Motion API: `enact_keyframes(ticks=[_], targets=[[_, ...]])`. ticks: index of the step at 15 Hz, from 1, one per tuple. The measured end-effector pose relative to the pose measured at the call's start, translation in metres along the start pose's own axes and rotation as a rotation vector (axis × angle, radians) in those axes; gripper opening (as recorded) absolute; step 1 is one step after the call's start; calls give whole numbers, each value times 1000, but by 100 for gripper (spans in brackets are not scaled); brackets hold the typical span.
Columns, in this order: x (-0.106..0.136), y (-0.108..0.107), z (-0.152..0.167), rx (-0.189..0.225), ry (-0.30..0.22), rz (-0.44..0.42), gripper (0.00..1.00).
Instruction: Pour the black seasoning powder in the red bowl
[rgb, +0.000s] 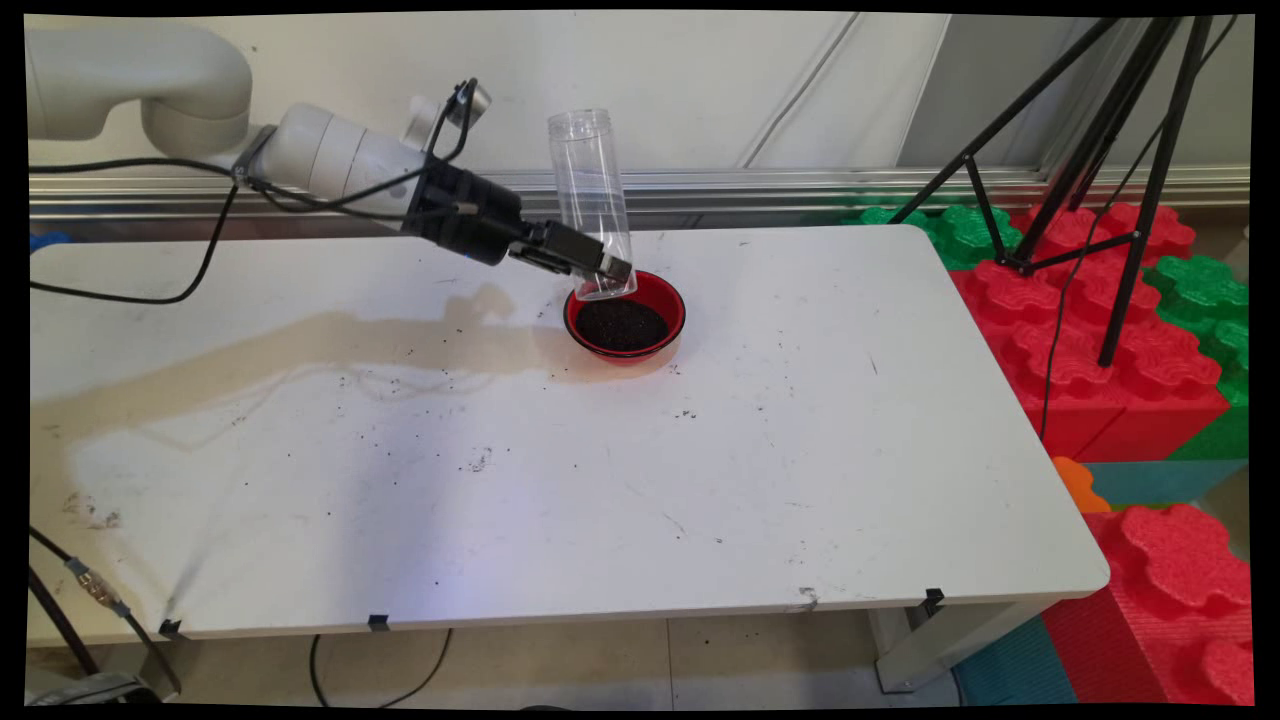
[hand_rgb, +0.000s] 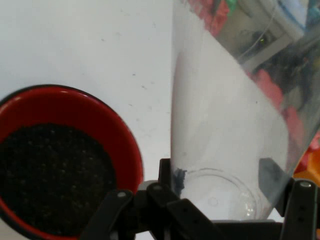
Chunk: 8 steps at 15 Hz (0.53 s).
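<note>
Fingers (rgb: 612, 266) of our black gripper (rgb: 606, 272) are clamped on the base end of a clear plastic bottle (rgb: 592, 195), which stands nearly upright with its open mouth up and leans slightly to the left. In the hand view we see the bottle (hand_rgb: 225, 135) held between the fingers (hand_rgb: 172, 181), its round base at the far end from the camera. We hold it just above the far left rim of a red bowl (rgb: 672, 296) with a black edge, filled with dark granules (rgb: 621, 325). That bowl rests on the white desk (rgb: 850, 450), toward its far side near the middle. Small dark specks are scattered over the desk around the bowl. To the right, off the desk, a black tripod (rgb: 1090, 170) stands on red and green foam blocks (rgb: 1100, 340).
</note>
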Motion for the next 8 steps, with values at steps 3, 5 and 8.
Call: enact_keyframes(ticks=[3, 5, 8], targets=[[-13, -1, 0, 49, 9, 117, 0], [-22, 0, 0, 73, 11, 181, 0], [-34, 5, 0, 95, 13, 267, 0]])
